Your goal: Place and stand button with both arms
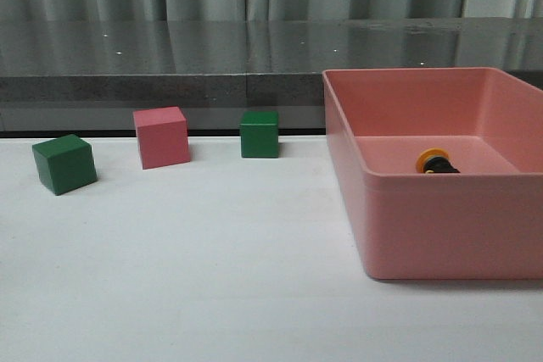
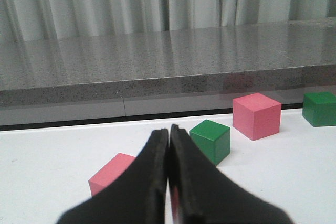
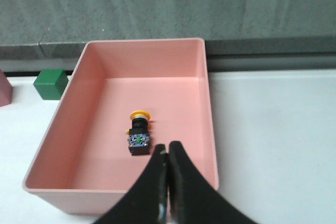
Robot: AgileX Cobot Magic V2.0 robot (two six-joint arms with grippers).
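Front view: the button [image 1: 436, 163] lies on its side inside the pink bin [image 1: 441, 226]; no arm shows.

Left wrist view: the left gripper [image 2: 168, 182], fingers pressed together, faces cubes, not the bin.

Right wrist view: the right gripper [image 3: 168, 182], fingers together and empty, hovers over the bin's near wall, the nearer arm. The button [image 3: 139, 132] lies just beyond it, yellow cap toward the far wall, base toward the gripper.

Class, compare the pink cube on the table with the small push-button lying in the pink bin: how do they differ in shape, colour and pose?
The plain pink cube is one colour; the yellow-capped, black-bodied push-button has several. The cube is blocky; the button is rounded with a mushroom cap. The cube rests flat on the white table; the button lies on its side in the pink plastic bin. Neither is held.
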